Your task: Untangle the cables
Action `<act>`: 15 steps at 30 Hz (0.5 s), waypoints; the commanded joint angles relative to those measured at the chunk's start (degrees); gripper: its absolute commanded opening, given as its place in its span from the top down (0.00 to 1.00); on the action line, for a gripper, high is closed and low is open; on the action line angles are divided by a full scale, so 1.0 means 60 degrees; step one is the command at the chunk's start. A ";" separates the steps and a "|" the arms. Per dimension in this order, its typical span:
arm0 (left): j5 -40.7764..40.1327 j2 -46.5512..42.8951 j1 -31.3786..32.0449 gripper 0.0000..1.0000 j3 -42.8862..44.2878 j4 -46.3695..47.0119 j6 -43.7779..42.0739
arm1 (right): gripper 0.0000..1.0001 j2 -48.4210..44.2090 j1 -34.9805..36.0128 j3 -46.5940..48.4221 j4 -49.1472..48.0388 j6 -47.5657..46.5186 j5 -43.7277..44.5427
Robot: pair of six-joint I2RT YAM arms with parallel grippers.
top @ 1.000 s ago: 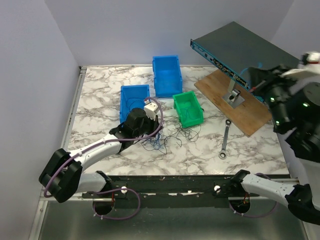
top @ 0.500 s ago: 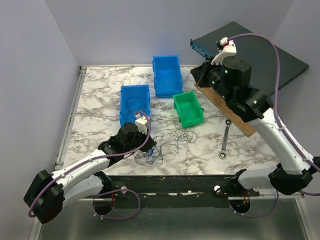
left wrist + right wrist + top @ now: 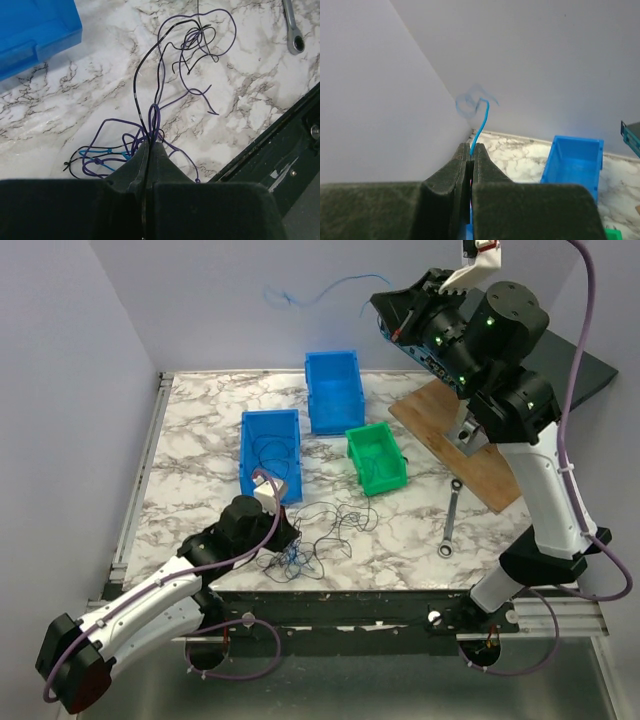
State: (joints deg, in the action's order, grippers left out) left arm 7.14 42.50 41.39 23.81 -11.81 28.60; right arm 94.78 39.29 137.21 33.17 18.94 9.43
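One blue cable (image 3: pixel 479 123) out — pinched tight in the right gripper (image 3: pixel 471 149), high above the far desk (image 3: pixel 200 430). Dark tangle (image 3: pixel 312 540) at near edge, left gripper (image 3: pixel 150 150) clamped on it — probably still knotted.

the cables (image 3: pixel 318 535) are found heaped on the table (image 3: pixel 190 430) before the bins (image 3: pixel 335 420), with the wrench (image 3: pixel 450 523) laid to their right.
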 commanded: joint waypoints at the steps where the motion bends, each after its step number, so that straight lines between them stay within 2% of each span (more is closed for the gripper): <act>1: -0.0522 -0.0012 0.0048 1.00 -0.0318 0.0295 -0.0206 | 0.99 -0.0615 0.0000 -0.1960 -0.0488 0.0151 -0.0453; 3: -0.0577 -0.0154 0.0047 1.00 -0.0446 0.0389 -0.0308 | 0.99 -0.0970 -0.0007 -0.3038 -0.0930 0.0205 -0.0197; 10: -0.0515 -0.1073 0.0051 1.00 -0.1152 0.1068 -0.0415 | 0.99 -0.1491 0.0000 -0.4807 -0.1105 0.0083 0.0523; 15: -0.0588 -0.1788 0.0064 1.00 -0.1516 0.1302 -0.0409 | 0.99 -0.2340 0.0000 -0.6777 -0.1219 -0.0001 0.1364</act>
State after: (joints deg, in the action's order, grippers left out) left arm 5.26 34.81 41.39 16.14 -7.27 26.94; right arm 86.28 39.29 103.18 27.86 19.62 12.49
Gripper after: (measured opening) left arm 0.012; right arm 0.038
